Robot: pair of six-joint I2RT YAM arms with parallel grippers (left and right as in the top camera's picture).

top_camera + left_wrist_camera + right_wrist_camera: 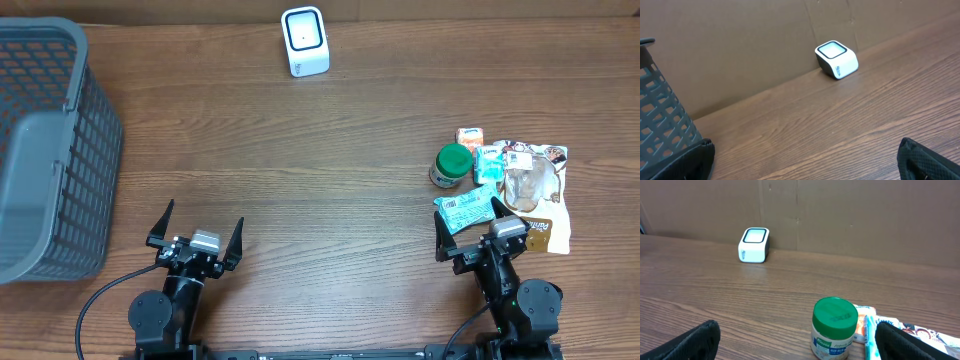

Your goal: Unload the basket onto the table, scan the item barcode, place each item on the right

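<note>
Your left gripper (204,214) sits spread at the desk's (320,200) front edge, the scanner (305,42) at its far edge; near the right edge, take the green-lidded jar (452,165), likely light, stiff and slick, across its body with your spread right gripper (467,215).

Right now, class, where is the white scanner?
In the overhead view, the white scanner stands at the far edge of the table, near the middle, right of the grey basket.

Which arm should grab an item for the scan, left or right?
Right. The green-lidded jar and the snack packets lie just ahead of the right pincer, which is open. The left pincer, also open, sits near the basket, far from every item.
</note>
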